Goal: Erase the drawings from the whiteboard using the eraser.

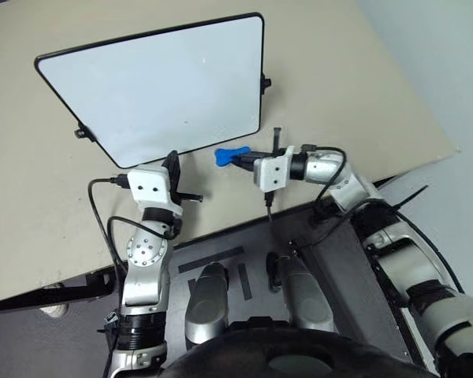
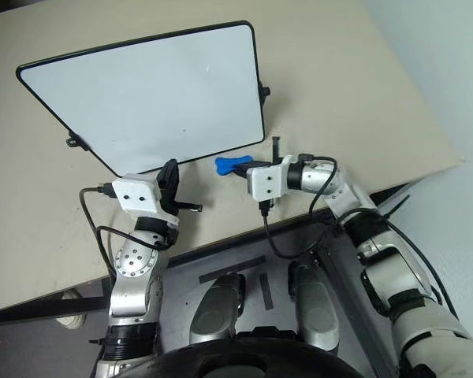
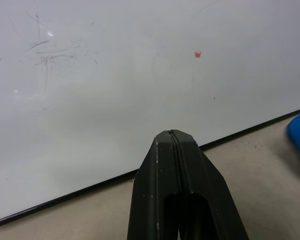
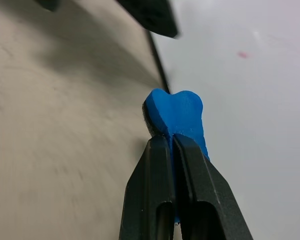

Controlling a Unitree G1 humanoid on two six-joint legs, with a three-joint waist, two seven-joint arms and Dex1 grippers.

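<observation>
Jaws of the right gripper [image 1: 243, 158] pinch the eraser [image 1: 230, 156], its blue end poking out just below the board's [image 1: 158, 87] lower right edge at mid-frame. Left gripper [image 1: 173, 163] jaws are pressed together, empty, over the counter [image 1: 355, 87] at the board's lower edge. One red speck [image 3: 197, 54] marks the board.

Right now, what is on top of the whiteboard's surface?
The whiteboard carries only a small red drawing remnant and faint grey smudges. No object lies on it; the eraser sits off its near edge in the right gripper.
</observation>
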